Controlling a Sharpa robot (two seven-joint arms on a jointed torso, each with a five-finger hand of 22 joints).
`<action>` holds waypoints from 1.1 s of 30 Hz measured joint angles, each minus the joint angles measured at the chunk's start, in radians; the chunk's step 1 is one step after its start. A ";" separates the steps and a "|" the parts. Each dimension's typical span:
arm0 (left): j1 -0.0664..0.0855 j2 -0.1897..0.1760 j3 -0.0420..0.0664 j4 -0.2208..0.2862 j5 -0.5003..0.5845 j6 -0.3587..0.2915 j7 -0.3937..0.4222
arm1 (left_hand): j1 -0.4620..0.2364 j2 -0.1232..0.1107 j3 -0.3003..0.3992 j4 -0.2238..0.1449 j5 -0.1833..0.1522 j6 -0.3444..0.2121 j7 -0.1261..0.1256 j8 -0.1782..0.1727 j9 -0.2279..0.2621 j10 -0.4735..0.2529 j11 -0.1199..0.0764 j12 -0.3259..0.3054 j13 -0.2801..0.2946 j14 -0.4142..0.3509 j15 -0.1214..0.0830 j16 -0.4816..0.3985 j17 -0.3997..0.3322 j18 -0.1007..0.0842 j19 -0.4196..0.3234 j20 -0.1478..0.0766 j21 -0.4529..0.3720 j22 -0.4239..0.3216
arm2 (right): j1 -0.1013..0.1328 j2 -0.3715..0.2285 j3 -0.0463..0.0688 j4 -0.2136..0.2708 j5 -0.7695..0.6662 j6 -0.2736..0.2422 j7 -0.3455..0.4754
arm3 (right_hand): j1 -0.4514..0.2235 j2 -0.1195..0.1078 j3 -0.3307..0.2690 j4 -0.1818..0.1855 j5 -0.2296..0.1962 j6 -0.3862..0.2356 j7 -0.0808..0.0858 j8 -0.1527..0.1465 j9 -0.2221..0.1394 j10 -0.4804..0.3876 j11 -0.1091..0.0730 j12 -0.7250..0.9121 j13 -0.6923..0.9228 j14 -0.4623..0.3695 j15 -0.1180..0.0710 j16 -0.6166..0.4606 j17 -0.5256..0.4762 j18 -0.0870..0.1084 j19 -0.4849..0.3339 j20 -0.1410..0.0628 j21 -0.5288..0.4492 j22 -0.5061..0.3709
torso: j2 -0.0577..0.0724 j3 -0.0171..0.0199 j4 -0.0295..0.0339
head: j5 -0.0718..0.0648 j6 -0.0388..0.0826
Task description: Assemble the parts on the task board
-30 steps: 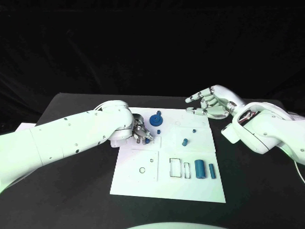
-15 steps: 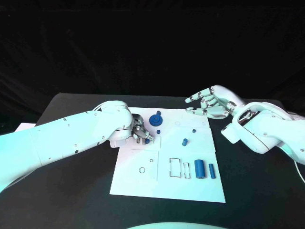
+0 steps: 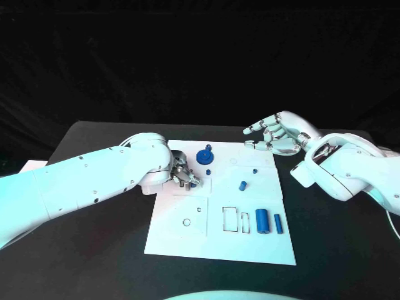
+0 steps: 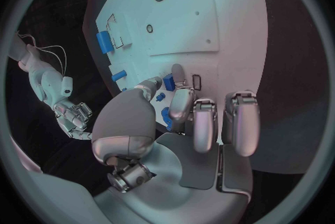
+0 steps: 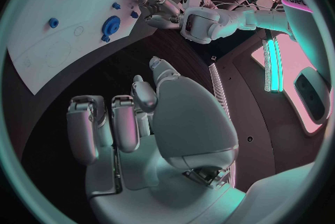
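Nothing has shifted: your left hand [image 3: 182,175] still pinches a small blue part [image 4: 169,82] over the task board [image 3: 222,240], near its left edge; your right hand [image 3: 277,133] hovers curled, holding nothing

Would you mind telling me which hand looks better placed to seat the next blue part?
Left hand: its fingers already pinch a small blue part over the task board. Right hand hovers empty off the board's far corner.

Black table [image 3: 92,250] — white task board [image 3: 220,244] lying flat, mid-table
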 measured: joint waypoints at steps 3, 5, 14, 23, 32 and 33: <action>-0.002 -0.010 0.003 0.007 -0.003 -0.001 0.000 | 0.010 0.010 -0.030 0.013 -0.017 0.000 0.000 0.000 0.002 0.000 0.000 0.000 0.001 0.000 0.000 0.000 0.000 0.000 0.000 0.000 0.000 0.000 | 0.000 0.000 0.000 0.000 0.000 0.000 0.000 | 0.000 0.000 0.000 0.000 0.000 0.000 0.000 0.000 0.000 0.000 0.000 0.000 0.000 0.000 0.000 0.000 0.000 0.000 0.000 0.000 0.000 0.000 | 0.000 0.0000 -0.0001 | 0.000 0.000; -0.003 -0.019 0.006 0.013 -0.005 -0.001 -0.001 | 0.018 0.017 -0.056 0.025 -0.045 0.003 -0.003 0.000 0.002 0.000 0.000 0.000 0.001 0.000 0.000 0.000 0.000 0.000 0.000 0.000 0.000 0.000 | 0.000 0.000 0.000 0.000 0.000 0.000 0.000 | 0.000 0.000 0.000 0.000 0.000 0.000 0.000 0.000 0.000 0.000 0.000 0.000 0.000 0.000 0.000 0.000 0.000 0.000 0.000 0.000 0.000 0.000 | 0.000 -0.0001 -0.0002 | 0.000 0.001; -0.002 -0.045 0.031 0.041 -0.015 -0.006 -0.009 | 0.044 0.026 -0.154 0.062 -0.166 0.003 -0.004 0.003 0.005 0.000 0.000 -0.001 -0.003 0.000 0.000 0.000 0.001 0.000 0.000 0.000 0.000 0.000 | 0.000 -0.001 0.000 -0.002 0.000 0.001 0.000 | 0.000 0.000 0.000 0.000 0.000 0.000 0.000 0.000 -0.001 0.000 0.000 0.000 -0.001 0.000 0.000 0.000 0.000 0.000 -0.004 -0.004 0.000 0.000 | 0.000 0.0006 -0.0004 | 0.000 0.004; 0.025 -0.060 0.055 0.050 0.000 -0.033 -0.011 | 0.051 0.032 -0.230 0.062 -0.226 -0.033 0.018 -0.008 0.002 -0.025 0.014 -0.056 -0.056 0.000 0.000 0.000 0.001 0.000 0.000 0.000 -0.026 0.000 | 0.000 -0.001 -0.001 -0.006 0.000 0.001 0.000 | 0.000 0.000 0.000 0.000 0.000 0.000 0.000 0.000 -0.001 0.000 0.000 0.000 -0.001 0.000 0.000 0.000 0.000 0.000 -0.004 -0.004 0.000 0.000 | 0.001 0.0011 -0.0010 | 0.000 0.008; 0.066 -0.057 0.060 -0.012 0.014 -0.030 -0.012 | 0.192 0.063 -0.218 0.028 -0.187 -0.053 0.027 -0.041 -0.023 -0.042 0.023 -0.078 -0.079 0.000 0.000 0.000 0.001 0.000 0.000 0.000 -0.035 0.000 | 0.000 0.000 -0.001 -0.007 0.001 0.002 0.000 | 0.000 0.000 0.000 0.000 0.000 0.000 0.000 0.000 -0.001 0.000 0.000 0.000 -0.001 0.000 0.000 0.000 0.000 0.000 -0.004 -0.004 0.000 0.000 | 0.001 0.0018 0.0002 | 0.000 0.012; 0.071 -0.051 0.060 -0.028 0.014 -0.026 -0.012 | 0.196 0.064 -0.217 0.027 -0.187 -0.056 0.031 -0.047 -0.027 -0.044 0.025 -0.080 -0.082 -0.002 0.002 0.000 0.001 0.000 0.000 0.000 -0.037 0.000 | 0.000 0.001 -0.001 -0.007 0.001 0.002 0.000 | 0.000 0.000 0.000 0.000 0.000 0.000 0.000 0.000 -0.001 0.000 0.000 0.000 -0.001 0.000 0.000 0.000 0.000 0.000 -0.004 -0.004 0.000 0.000 | 0.001 0.0018 0.0005 | 0.000 0.012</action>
